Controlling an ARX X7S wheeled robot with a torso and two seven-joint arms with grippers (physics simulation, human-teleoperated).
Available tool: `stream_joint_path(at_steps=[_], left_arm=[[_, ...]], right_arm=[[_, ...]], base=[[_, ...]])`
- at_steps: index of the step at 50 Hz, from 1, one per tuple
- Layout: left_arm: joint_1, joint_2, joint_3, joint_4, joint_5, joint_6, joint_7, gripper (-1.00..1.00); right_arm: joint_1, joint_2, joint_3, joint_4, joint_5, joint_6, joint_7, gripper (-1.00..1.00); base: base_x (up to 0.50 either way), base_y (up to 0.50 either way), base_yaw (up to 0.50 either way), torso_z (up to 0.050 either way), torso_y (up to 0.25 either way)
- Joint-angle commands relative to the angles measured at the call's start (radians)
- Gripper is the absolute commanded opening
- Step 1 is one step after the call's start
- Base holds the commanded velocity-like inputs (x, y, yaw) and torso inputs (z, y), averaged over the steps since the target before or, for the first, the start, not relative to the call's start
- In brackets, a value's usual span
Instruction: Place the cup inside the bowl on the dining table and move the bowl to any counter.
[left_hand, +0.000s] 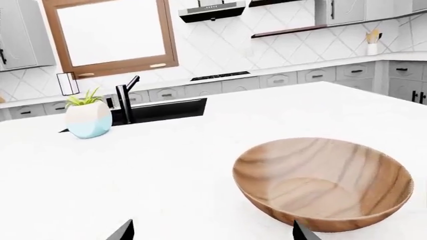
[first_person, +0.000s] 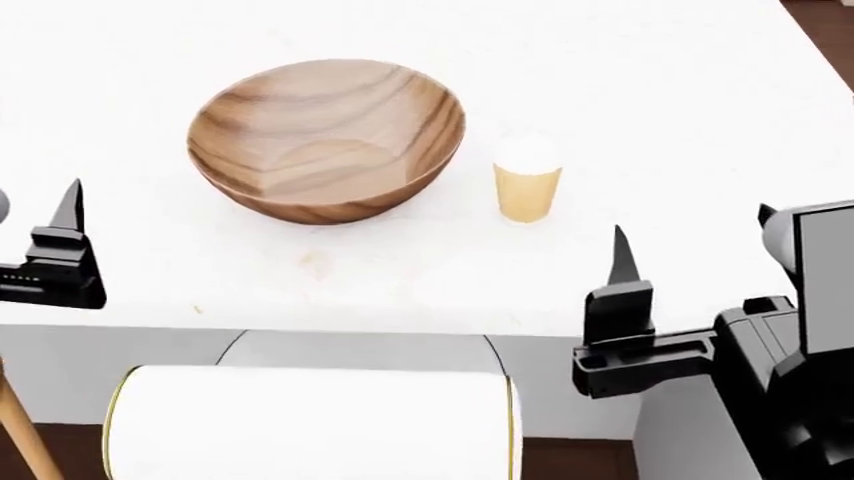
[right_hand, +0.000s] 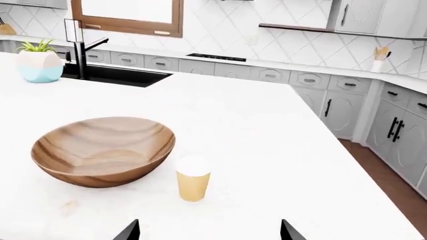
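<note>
Bowl (first_person: 327, 140) is the landmark on this white desk (first_person: 667, 110): it sits upright and empty, wood grain showing all the way down to its paler centre. Just beside the bowl, on the side nearer the right arm, stands the cup (first_person: 527, 180), upright with its white lid on, close to the bowl's rim but apart from it. The right hand (first_person: 694, 290) waits near the desk edge, nearer the robot than the cup and off to the side away from the bowl, fingers spread wide and holding nothing. The left hand (left_hand: 213, 232) hangs on the bowl's other side, also parted and empty, with the bowl sitting partly between its fingertips in its own camera. Nothing has been picked up yet, so I judge the step in hand to be the drive up to the table, with the arms held still. To place the cup well after that, I would bring the spread fingers level around the cup's tan body below the lid, squeeze gently since the paper wall looks soft, lift clear of the bowl's rim, and release low over its centre so the cup does not tip.
</note>
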Motion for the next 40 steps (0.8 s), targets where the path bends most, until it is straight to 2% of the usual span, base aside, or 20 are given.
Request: stream_joint_path(at_steps=[1, 9, 18, 40], left_arm=[[-0.006, -0.007, 0.002, -0.006, 0.000, 0.001, 0.003, 1.00], [-0.005, -0.012, -0.001, 0.000, -0.007, -0.002, 0.005, 1.00], [-0.001, 0.005, 0.017, 0.018, 0.001, -0.012, -0.021, 1.00], [0.010, -0.011, -0.001, 0.002, -0.006, 0.012, -0.010, 1.00]], right_arm=[[-0.011, 0.013, 0.016, -0.009, 0.015, 0.005, 0.010, 1.00], [-0.011, 0.023, 0.027, -0.018, 0.028, 0.018, 0.024, 1.00], [-0.042, 0.021, 0.028, -0.014, 0.020, -0.011, 0.013, 1.00], [-0.033, 0.011, 0.010, 0.001, 0.034, -0.018, 0.019, 1.00]], base=[[0.32, 0.29, 0.00, 0.000, 0.000], [0.35, 0.26, 0.00, 0.000, 0.000], [0.50, -0.02, 0.00, 0.000, 0.000], [0.49, 0.00, 0.00, 0.000, 0.001]])
